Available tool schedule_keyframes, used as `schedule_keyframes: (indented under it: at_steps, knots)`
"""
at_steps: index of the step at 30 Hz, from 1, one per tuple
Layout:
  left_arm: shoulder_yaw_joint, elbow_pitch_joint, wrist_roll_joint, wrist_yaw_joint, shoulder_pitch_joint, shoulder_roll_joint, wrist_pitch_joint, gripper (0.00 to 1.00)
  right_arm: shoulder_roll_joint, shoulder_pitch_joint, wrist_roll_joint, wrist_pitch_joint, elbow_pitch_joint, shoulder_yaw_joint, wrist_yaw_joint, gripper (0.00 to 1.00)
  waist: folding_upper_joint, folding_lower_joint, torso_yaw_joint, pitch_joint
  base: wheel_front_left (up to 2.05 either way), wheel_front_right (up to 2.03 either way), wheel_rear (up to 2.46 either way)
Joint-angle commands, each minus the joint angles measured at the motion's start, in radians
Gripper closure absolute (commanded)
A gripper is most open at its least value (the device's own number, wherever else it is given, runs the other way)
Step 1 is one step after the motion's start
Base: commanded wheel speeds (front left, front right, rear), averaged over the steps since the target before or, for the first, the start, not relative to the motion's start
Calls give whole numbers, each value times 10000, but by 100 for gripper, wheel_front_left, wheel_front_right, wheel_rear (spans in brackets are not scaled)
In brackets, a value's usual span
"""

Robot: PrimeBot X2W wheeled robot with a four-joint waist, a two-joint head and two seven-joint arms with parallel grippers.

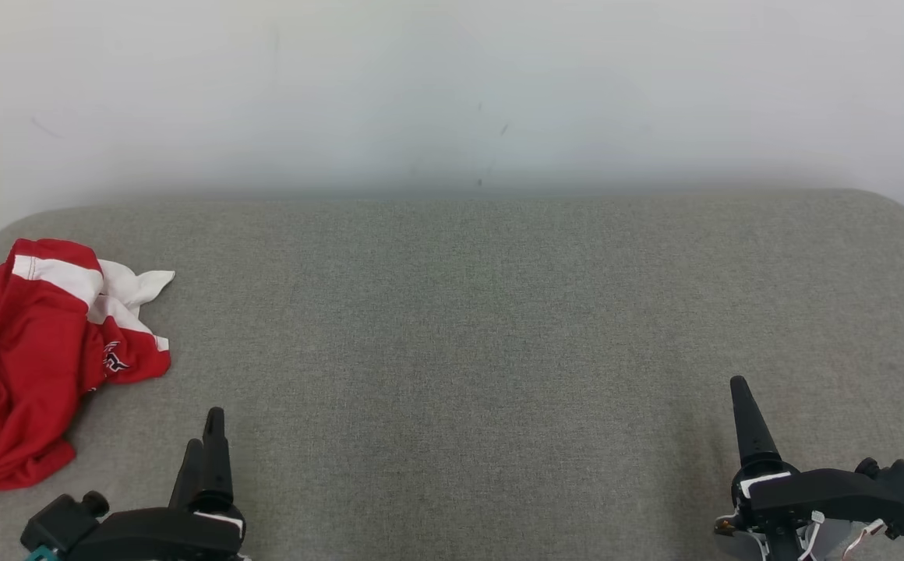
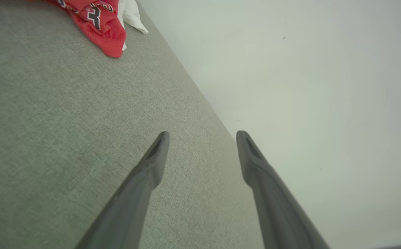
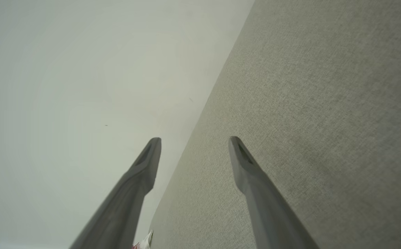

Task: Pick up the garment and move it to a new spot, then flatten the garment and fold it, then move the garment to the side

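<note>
At the left edge of the surface point(image 1: 460, 312) we see the garment point(image 1: 23, 358), a crumpled heap of red cloth with white bands. The cloth looks smooth and thin and is bunched in soft folds. One white corner points toward the far edge, and a small dark-and-white mark shows on a flap.

Just to its right, at the near edge, is our left gripper point(image 1: 204, 430), apart from the garment. Its two long, dark, tapered fingers are spread wide with nothing between them.

The surface itself is covered in grey fabric with a fine, even weave, and its far corners are rounded. Behind the far edge rises a plain pale wall point(image 1: 452, 93) with a few faint scuffs.

Near the right near corner, our right gripper point(image 3: 194, 139) shows its fingers just as wide apart in its wrist view, holding nothing.
</note>
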Motion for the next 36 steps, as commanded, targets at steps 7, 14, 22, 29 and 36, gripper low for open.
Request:
schedule_keyframes:
  at_steps: [7, 14, 22, 29, 36]
  knots:
    - [-311, -222, 2039, 124, -31, 87, -321, 0, -68, -149, -1818, -319, -110, 53, 50, 0, 0, 0, 9, -11, 0, 0, 0]
    - [-577, -412, 3516, 308, 47, 274, -554, 0, -74, -50, -3231, -566, -128, 136, 54, 0, 0, 0, 12, -43, 0, 0, 0]
    - [-993, -434, 4807, 532, 125, 570, -801, 0, -79, 66, -4790, -816, 45, 277, 57, 0, 0, 0, 18, -64, 0, 0, 0]
    - [-1269, -217, 5613, 723, 91, 733, -1006, 0, -84, -14, -5753, -921, 267, 368, 61, 0, 0, 0, 15, -69, 0, 0, 0]
    - [-1428, -288, 6343, 948, 105, 824, -1207, 0, -88, -30, -6555, -1125, 285, 354, 64, 0, 0, 0, 13, -63, 0, 0, 0]
